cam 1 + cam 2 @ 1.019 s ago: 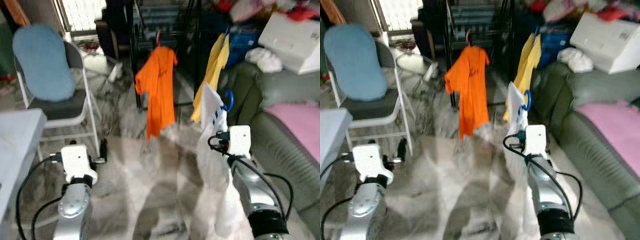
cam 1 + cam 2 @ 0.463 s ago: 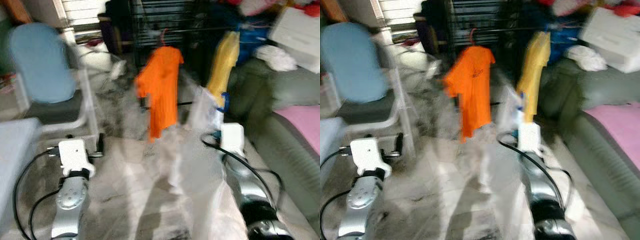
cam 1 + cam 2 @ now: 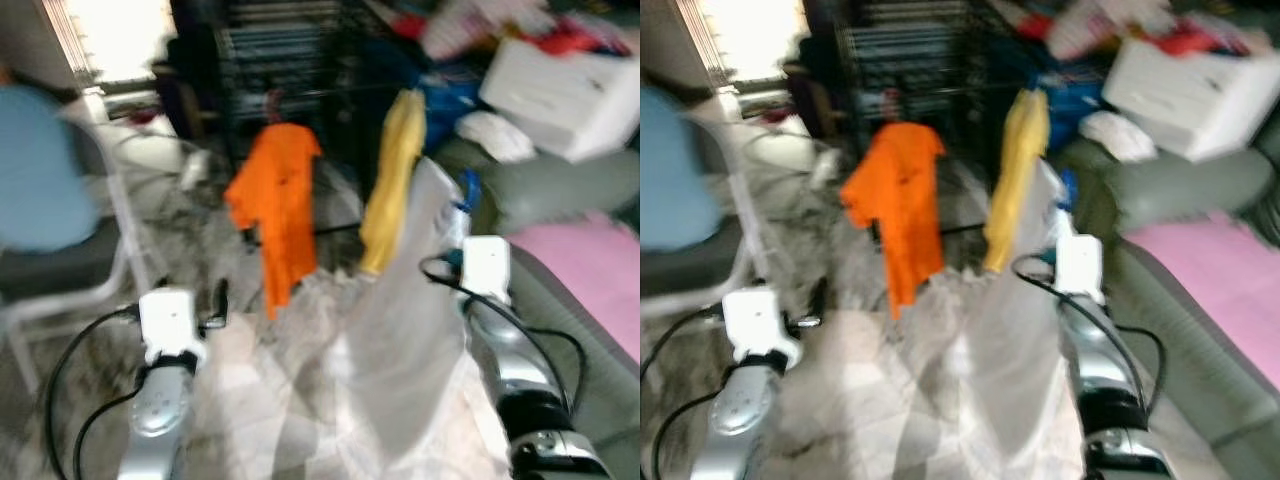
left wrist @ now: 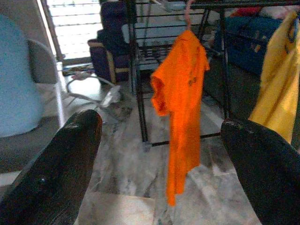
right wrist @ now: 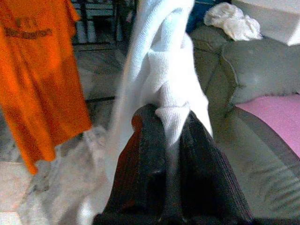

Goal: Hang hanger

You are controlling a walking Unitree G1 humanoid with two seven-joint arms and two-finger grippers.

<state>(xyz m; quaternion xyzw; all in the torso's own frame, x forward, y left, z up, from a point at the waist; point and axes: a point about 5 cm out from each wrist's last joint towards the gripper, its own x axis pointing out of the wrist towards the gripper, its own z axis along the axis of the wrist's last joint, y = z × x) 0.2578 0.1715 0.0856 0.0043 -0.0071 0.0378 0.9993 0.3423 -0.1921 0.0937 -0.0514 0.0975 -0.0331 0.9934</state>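
— Hanger [image 3: 461,190] with the white garment [image 5: 161,79]: where is it hanging?
— From the right gripper [image 5: 171,140], fingers pinching the cloth tight, near the black rack [image 4: 140,70].
— And the left gripper [image 4: 164,159]?
— Its fingers are standing wide apart, gripping nothing, facing the orange shirt [image 4: 180,108].

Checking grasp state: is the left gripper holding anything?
No. In the left wrist view the left gripper has its fingers spread wide with floor and the hanging orange shirt between them.
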